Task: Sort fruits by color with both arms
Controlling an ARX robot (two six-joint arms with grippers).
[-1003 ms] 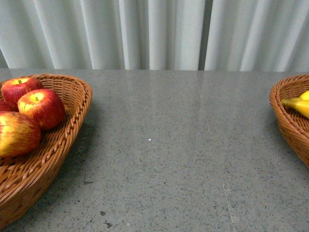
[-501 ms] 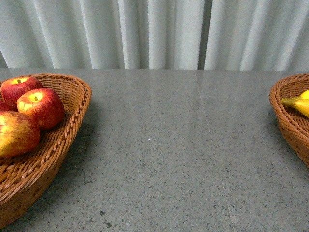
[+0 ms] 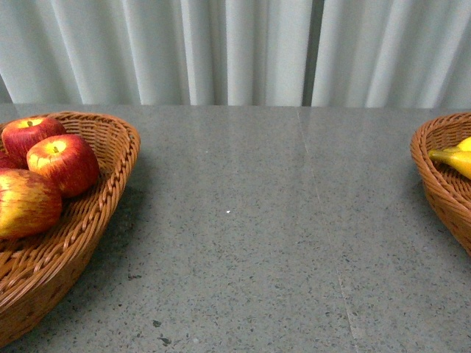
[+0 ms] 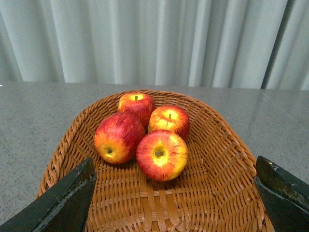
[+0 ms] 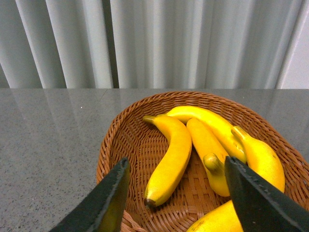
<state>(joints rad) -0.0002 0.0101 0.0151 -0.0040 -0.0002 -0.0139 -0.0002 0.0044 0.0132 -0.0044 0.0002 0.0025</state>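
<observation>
Both jaws wide, empty: left above apples [image 4: 145, 133], right above bananas [image 5: 193, 150], baskets beneath.

Woven wicker baskets [image 4: 212, 145]; glossy apples [image 4: 161, 154]; polished speckled stone table [image 3: 257, 220].

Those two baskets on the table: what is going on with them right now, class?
Nothing is being held. The left gripper is open near the left basket, which holds four red apples. The right gripper is open near the right basket, which holds only yellow bananas. In the front view, the grey table between the baskets has no fruit on it, so the colours look sorted.
</observation>
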